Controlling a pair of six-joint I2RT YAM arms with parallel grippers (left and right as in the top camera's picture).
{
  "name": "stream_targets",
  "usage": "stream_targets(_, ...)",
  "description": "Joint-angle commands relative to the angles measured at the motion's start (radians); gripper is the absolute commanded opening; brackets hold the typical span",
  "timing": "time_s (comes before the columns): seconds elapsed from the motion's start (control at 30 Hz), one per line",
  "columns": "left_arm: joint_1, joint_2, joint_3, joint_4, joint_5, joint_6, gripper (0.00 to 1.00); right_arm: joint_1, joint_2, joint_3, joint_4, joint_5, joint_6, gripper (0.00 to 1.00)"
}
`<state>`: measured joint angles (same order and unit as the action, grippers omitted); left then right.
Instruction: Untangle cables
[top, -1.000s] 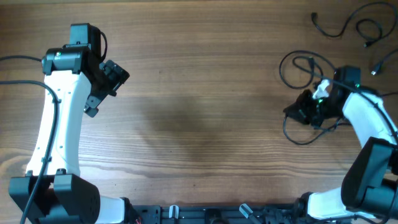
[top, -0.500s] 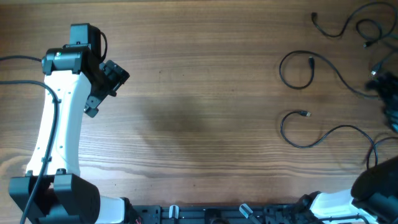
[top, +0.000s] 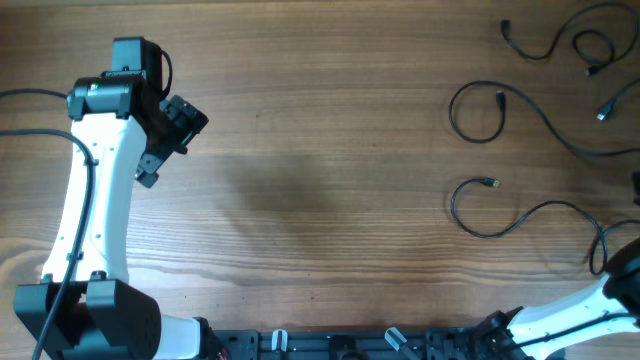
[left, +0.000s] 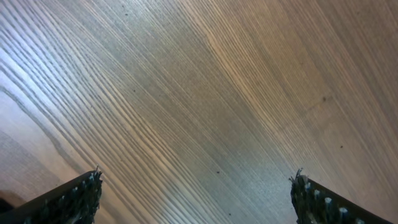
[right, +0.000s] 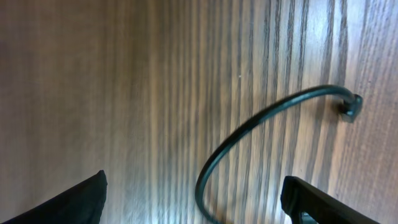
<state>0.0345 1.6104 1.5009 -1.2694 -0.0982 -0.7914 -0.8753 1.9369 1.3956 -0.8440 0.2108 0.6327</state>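
Note:
Several thin black cables lie as separate strands on the right of the wooden table. One forms a loop (top: 474, 111); a second curls below it (top: 470, 222) with its plug (top: 490, 183) free. Others lie at the top right (top: 545, 47). My right gripper (right: 194, 180) is open and low over the table, with a curved cable (right: 249, 130) and its plug (right: 351, 106) lying between and ahead of its fingers, untouched. In the overhead view that gripper is past the right edge. My left gripper (top: 172, 145) (left: 196, 180) hangs open over bare wood at the far left, holding nothing.
The left arm's white link (top: 95, 190) stands along the left side. The right arm's white link (top: 590, 300) crosses the bottom right corner. A black rail (top: 330, 345) runs along the table's front edge. Bare wood (top: 320, 180) fills the middle.
My right gripper has opened, let go of the lower cable and drawn back to the right, out of the overhead view. That cable now lies spread out. The left arm has not moved.

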Motion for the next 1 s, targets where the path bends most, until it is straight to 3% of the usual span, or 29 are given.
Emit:
stream_targets(0.0, -0.005, 0.008, 0.004, 0.010, 0.004, 0.002, 1.00, -0.033, 0.071, -0.010, 0.021, 0.033, 0.024, 0.86)
stream_targets(0.07, -0.005, 0.008, 0.004, 0.016, 0.004, 0.002, 1.00, -0.040, 0.104, -0.010, 0.050, 0.032, 0.022, 0.70)
stream_targets(0.1, -0.005, 0.008, 0.004, 0.021, 0.004, 0.002, 1.00, -0.040, 0.112, -0.010, 0.076, 0.036, 0.022, 0.55)
stream_targets(0.17, -0.005, 0.008, 0.004, 0.024, 0.004, 0.002, 1.00, -0.040, 0.112, -0.010, 0.110, 0.036, 0.022, 0.42)
stream_targets(0.2, -0.005, 0.008, 0.004, 0.024, 0.004, 0.002, 1.00, -0.040, 0.112, -0.010, 0.134, 0.036, 0.021, 0.26)
stream_targets(0.3, -0.005, 0.008, 0.004, 0.024, 0.004, 0.002, 1.00, -0.040, 0.111, 0.036, 0.154, 0.031, -0.010, 0.04)
stream_targets(0.43, -0.005, 0.008, 0.004, 0.024, 0.004, 0.001, 1.00, -0.040, 0.095, 0.180, 0.113, 0.012, -0.082, 0.04)
stream_targets(0.53, -0.005, 0.008, 0.004, 0.024, 0.004, 0.001, 1.00, -0.039, 0.094, 0.184, 0.117, -0.063, -0.082, 0.04)
stream_targets(0.57, -0.005, 0.008, 0.004, 0.024, 0.004, 0.001, 1.00, -0.035, 0.094, 0.184, 0.122, -0.079, -0.080, 0.06)
stream_targets(0.6, -0.005, 0.008, 0.004, 0.024, 0.004, 0.001, 1.00, -0.031, 0.094, 0.184, 0.124, -0.090, -0.080, 0.18)
stream_targets(0.63, -0.005, 0.008, 0.004, 0.024, 0.004, 0.002, 1.00, -0.025, 0.094, 0.184, 0.124, -0.103, -0.084, 0.70)
stream_targets(0.67, -0.005, 0.008, 0.004, 0.024, 0.004, 0.001, 1.00, -0.020, 0.094, 0.185, 0.119, -0.106, -0.111, 1.00)
stream_targets(0.83, -0.005, 0.008, 0.004, 0.024, 0.004, 0.002, 1.00, -0.019, 0.034, 0.278, -0.042, -0.192, -0.071, 1.00)
stream_targets(0.97, -0.005, 0.008, 0.004, 0.024, 0.004, 0.002, 1.00, -0.019, -0.181, 0.291, -0.225, -0.303, -0.050, 1.00)
